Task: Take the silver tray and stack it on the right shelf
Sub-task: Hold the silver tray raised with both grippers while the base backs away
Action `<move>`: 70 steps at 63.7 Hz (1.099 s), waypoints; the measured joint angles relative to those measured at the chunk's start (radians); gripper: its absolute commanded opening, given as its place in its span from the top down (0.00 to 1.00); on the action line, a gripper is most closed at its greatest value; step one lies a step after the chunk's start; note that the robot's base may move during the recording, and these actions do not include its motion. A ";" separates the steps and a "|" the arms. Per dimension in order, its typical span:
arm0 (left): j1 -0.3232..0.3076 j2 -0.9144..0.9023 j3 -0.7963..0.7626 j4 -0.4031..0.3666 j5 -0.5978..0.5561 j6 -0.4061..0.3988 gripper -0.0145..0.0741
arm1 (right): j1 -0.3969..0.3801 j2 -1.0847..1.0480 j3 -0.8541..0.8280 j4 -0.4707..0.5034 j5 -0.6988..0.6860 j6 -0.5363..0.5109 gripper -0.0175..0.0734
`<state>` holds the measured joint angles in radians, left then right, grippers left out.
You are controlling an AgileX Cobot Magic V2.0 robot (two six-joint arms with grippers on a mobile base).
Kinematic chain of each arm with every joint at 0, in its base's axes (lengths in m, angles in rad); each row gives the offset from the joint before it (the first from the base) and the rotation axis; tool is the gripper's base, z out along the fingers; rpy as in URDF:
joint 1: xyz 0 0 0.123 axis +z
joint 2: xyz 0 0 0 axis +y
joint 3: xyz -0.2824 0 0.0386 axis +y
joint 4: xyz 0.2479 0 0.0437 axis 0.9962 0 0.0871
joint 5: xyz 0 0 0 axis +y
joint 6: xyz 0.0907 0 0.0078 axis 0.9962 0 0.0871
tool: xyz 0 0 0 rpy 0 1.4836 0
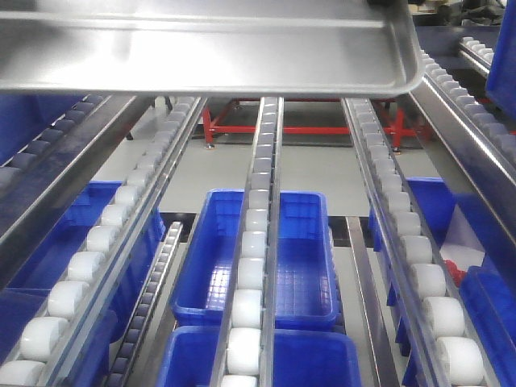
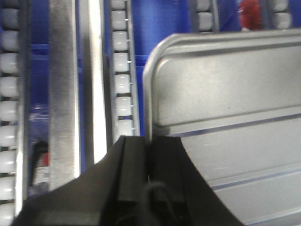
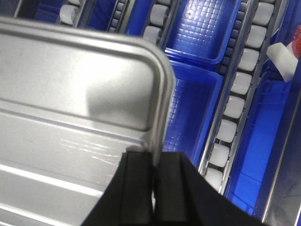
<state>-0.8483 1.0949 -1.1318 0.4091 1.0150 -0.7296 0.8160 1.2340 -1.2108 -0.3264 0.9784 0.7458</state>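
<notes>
The silver tray (image 1: 201, 48) hangs in the air across the top of the front view, its underside towards the camera. My left gripper (image 2: 149, 139) is shut on the tray's (image 2: 225, 94) left rim near a rounded corner. My right gripper (image 3: 154, 155) is shut on the tray's (image 3: 70, 94) right rim, also near a corner. Two long ribs show on the tray floor in both wrist views. The right shelf (image 1: 256, 210), a roller rack with rows of pale rollers, lies below the tray. Only the right gripper's tip shows in the front view.
Blue plastic bins (image 1: 290, 266) sit under the roller rails. Red cross-braces (image 1: 306, 129) stand at the far end. Steel rails (image 2: 63, 94) run beside the left gripper. A red and white object (image 3: 287, 52) lies in a bin at the right.
</notes>
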 measured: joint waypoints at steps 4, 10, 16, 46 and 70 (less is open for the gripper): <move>-0.044 0.021 0.000 0.055 0.019 -0.059 0.94 | 0.002 0.002 0.000 -0.002 0.006 0.000 0.75; -0.072 0.052 -0.002 0.092 0.032 -0.101 0.94 | 0.002 0.006 0.001 -0.010 0.021 0.001 0.75; -0.079 0.072 -0.002 0.100 0.034 -0.122 0.94 | 0.002 0.006 0.004 -0.014 0.029 0.001 0.75; -0.083 0.076 -0.002 0.102 0.064 -0.138 0.94 | 0.007 0.006 0.004 -0.013 0.037 0.001 0.75; -0.083 0.077 -0.002 0.100 0.071 -0.138 0.94 | 0.007 0.008 0.004 -0.010 0.039 0.001 0.75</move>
<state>-0.9309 1.1719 -1.1335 0.5094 1.0859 -0.8676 0.8225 1.2418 -1.2070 -0.3364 1.0176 0.7472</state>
